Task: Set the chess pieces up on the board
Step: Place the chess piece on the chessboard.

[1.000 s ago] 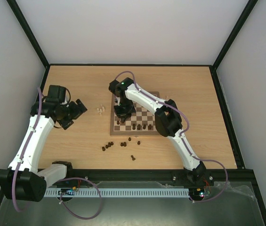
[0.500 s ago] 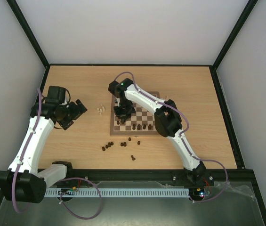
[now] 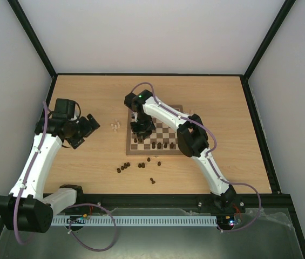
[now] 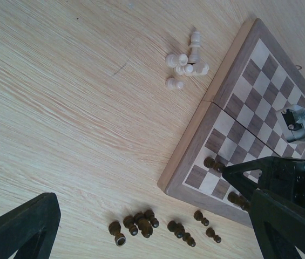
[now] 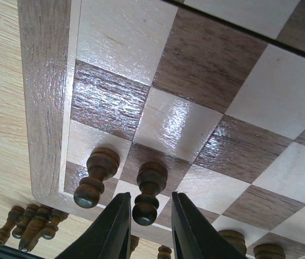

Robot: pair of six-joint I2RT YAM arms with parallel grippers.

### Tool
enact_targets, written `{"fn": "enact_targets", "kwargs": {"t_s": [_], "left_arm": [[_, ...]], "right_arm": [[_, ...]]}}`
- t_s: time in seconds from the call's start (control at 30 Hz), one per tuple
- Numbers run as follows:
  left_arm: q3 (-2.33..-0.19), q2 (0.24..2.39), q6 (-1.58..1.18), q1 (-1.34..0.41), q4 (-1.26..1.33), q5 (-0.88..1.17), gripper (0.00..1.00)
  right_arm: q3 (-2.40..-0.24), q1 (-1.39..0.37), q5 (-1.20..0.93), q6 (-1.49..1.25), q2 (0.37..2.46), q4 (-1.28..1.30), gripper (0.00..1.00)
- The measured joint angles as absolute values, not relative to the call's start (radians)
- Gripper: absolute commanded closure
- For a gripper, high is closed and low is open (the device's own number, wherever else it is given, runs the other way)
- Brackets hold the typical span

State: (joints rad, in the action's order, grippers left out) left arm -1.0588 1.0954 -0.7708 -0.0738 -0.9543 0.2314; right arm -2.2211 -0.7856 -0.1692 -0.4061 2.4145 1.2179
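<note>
chess pieces (image 3: 124, 168) in dark brown lie loose at lower centre of your top view, just below the board (image 3: 163, 131). your right gripper (image 5: 149, 197) straddles a dark pawn (image 5: 151, 175) near its lower-left corner, jaws parted; left gripper (image 3: 87, 131) gapes empty at frame left.

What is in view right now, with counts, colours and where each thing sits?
Board: one, brown and cream checks, mid-table.
Dark pieces on board: several, dark brown, along its near edge.
Dark pieces off board: about nine, dark brown, loose on the table just near of the board.
Pale pieces: about six, beige, clustered on the table left of the board.
Table: one, light wood.
Left gripper: open, over the table's left side.
Right gripper: open, straddling one dark piece by the board's near-left corner.
</note>
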Motion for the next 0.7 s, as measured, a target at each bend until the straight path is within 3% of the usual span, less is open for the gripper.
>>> {"fn": "enact_targets", "kwargs": {"t_s": [0.5,0.7], "left_arm": [[-1.102,1.104,-0.766,-0.074,-0.948,0.225,0.01],[-1.126,1.121,-0.751,-0.074,-0.931,0.217,0.01]], "right_arm": [[-2.236,-0.782,-0.146,-0.409,2.377,1.215,0.72],[-2.234,-0.777,-0.118,-0.406,2.217,1.18,0.61]]}}
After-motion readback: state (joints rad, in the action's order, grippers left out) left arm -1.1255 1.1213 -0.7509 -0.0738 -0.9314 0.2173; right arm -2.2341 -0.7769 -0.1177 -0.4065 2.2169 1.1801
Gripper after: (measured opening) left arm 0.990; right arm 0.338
